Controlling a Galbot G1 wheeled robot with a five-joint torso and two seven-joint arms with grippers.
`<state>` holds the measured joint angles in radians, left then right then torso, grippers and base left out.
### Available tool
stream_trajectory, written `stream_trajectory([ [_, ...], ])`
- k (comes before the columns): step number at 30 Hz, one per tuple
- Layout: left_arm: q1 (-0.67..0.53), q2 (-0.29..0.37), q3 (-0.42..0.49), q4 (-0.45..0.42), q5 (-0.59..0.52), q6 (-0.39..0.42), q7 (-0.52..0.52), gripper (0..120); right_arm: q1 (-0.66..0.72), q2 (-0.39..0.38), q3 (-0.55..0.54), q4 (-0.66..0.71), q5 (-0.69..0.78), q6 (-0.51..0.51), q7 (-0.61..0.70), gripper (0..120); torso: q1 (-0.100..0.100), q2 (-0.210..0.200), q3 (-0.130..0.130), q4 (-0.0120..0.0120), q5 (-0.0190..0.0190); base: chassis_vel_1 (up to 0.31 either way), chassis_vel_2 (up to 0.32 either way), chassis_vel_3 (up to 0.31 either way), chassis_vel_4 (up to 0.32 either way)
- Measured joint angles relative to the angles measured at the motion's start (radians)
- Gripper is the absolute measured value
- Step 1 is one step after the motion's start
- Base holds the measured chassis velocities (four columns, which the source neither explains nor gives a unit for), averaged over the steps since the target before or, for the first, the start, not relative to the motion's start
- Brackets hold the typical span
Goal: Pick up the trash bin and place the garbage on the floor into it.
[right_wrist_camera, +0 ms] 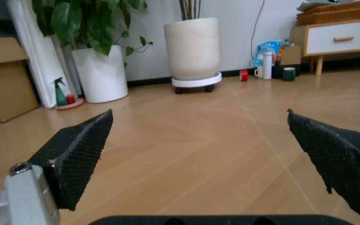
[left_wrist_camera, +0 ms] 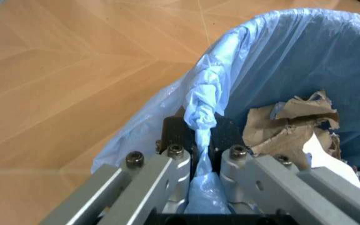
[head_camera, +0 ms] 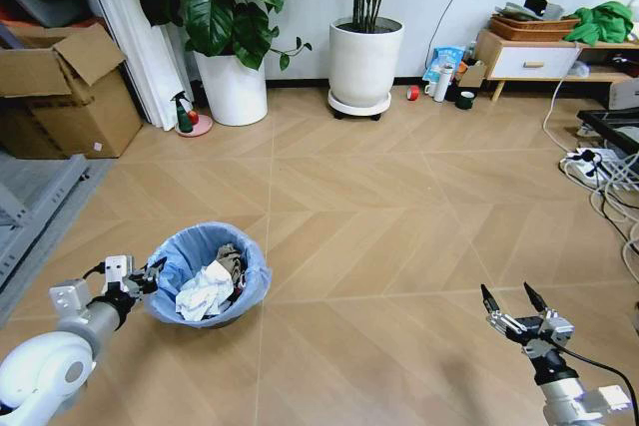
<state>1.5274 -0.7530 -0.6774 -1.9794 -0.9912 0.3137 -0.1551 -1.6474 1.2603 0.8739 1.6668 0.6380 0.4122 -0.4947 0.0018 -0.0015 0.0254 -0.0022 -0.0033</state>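
The trash bin (head_camera: 251,281), lined with a crinkled light-blue bag, sits low at the left of the head view. My left gripper (head_camera: 152,275) is shut on its near rim; in the left wrist view the black pads (left_wrist_camera: 178,133) pinch the bag-covered rim of the trash bin (left_wrist_camera: 292,70). Inside the bin lies garbage: a crumpled white paper wad (head_camera: 205,292) and a grey-brown wrapper (head_camera: 231,261), the same wrapper (left_wrist_camera: 289,124) showing in the left wrist view. My right gripper (head_camera: 512,299) hangs open and empty over bare floor at the lower right, its black fingers (right_wrist_camera: 80,150) spread wide.
Two large white plant pots (head_camera: 365,63) stand by the back wall, a green spray bottle (head_camera: 184,114) beside the left one. A cardboard box (head_camera: 60,97) sits far left. Cups and bottles (head_camera: 443,83) lie near a low cabinet (head_camera: 529,59). Cables (head_camera: 609,182) trail at right.
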Motion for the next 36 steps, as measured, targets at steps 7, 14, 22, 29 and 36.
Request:
stream_trajectory([
  [7, 0.001, 0.001, -0.002, 0.002, -0.001, 0.0, 0.0, 1, 0.0, 0.003, 0.0, 0.0, 0.001, 0.002, -0.002, 100, 0.0, 0.0, 0.0, 0.0, 0.0001, 0.242, -0.2, -0.256, 0.208],
  [14, 0.002, -0.007, -0.004, 0.006, 0.002, 0.0, 0.0, 1, 0.003, 0.006, -0.003, -0.003, 0.004, 0.015, -0.015, 100, 0.0, 0.0, 0.0, -0.0001, 0.0, 0.203, -0.189, -0.206, 0.181],
  [22, -0.019, -0.023, 0.009, 0.046, 0.002, 0.0, -0.012, 1, 0.007, 0.005, -0.004, -0.011, 0.019, 0.031, -0.029, 100, 0.0, 0.0, 0.0, 0.0, 0.0003, 0.04, -0.039, -0.051, 0.048],
  [29, -0.111, -0.007, 0.061, 0.176, -0.03, 0.014, -0.029, 1, -0.01, 0.003, -0.003, -0.009, 0.019, 0.035, -0.039, 100, 0.0, 0.0, 0.0, -0.0001, 0.0, -0.023, 0.023, 0.028, -0.031],
  [36, -0.289, -0.006, 0.148, 0.415, -0.058, 0.031, -0.019, 1, -0.02, -0.001, -0.003, -0.008, 0.015, 0.036, -0.04, 100, 0.0, 0.0, 0.0, 0.0002, 0.0003, 0.0, 0.0, 0.0, 0.0],
])
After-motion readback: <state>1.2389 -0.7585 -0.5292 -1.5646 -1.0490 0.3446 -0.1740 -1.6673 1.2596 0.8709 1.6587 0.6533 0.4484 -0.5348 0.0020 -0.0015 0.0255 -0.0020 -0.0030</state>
